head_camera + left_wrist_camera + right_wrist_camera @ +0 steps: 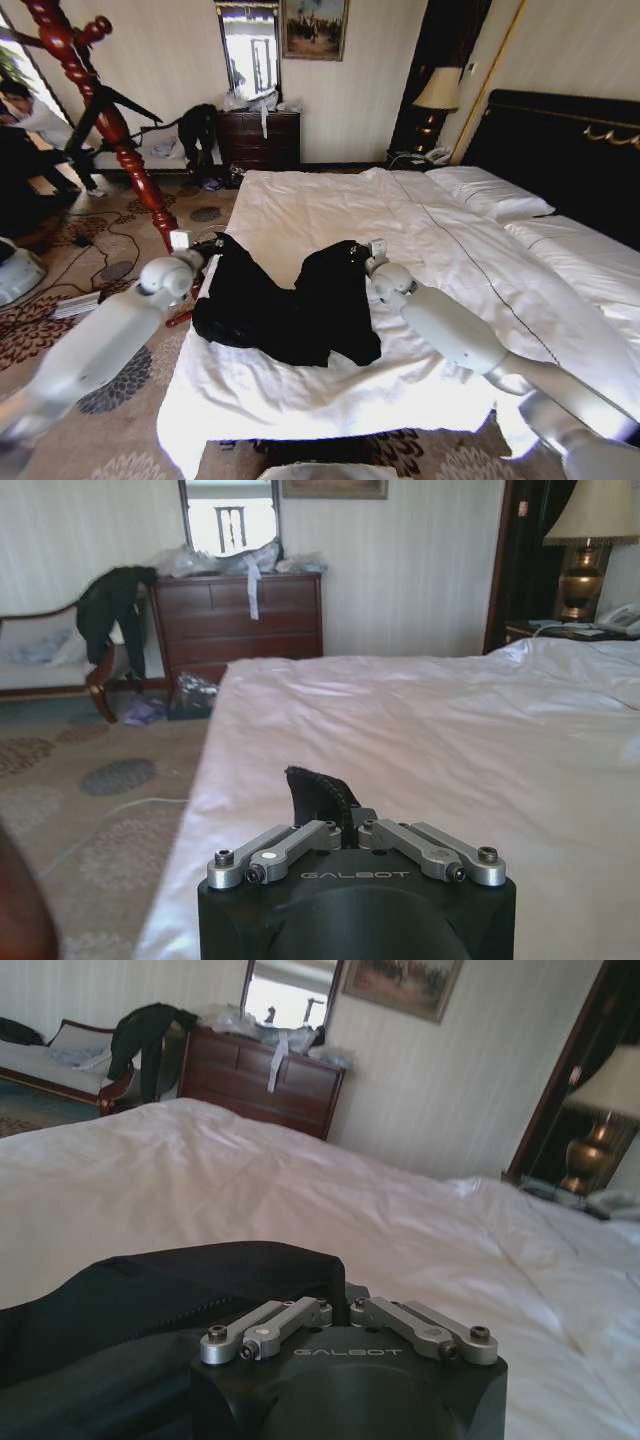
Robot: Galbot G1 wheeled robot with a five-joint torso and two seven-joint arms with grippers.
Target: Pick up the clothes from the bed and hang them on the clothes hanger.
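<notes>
From the head camera, we see the clothes [290, 305] lying crumpled on the white bed [330, 210], near its foot and toward the left edge. Our left claw [205, 245] sits at the garment's left upper corner, by the bed's edge; our right claw [362, 256] sits at its right upper corner. Both corners look drawn up slightly toward the claws. The hanger [100, 110] stands tilted in view on the patterned carpet [60, 300], just left of the bed and apart from the garment. A dresser [258, 138] stands against the far wall.

From the left wrist, we see the left claw [355, 825] pinched together on a small black flap of the clothes [318, 798], which sticks up between its fingers [285, 845]. The bed [420, 740] stretches ahead, the dresser [240, 620] beyond it.

From the right wrist, we see the right claw [345, 1305] closed on a fold of the clothes [150, 1290], the black fabric bunched beside and under the fingers [270, 1325]. The bed [300, 1190] runs off toward a lamp [600, 1110] at the far side.
</notes>
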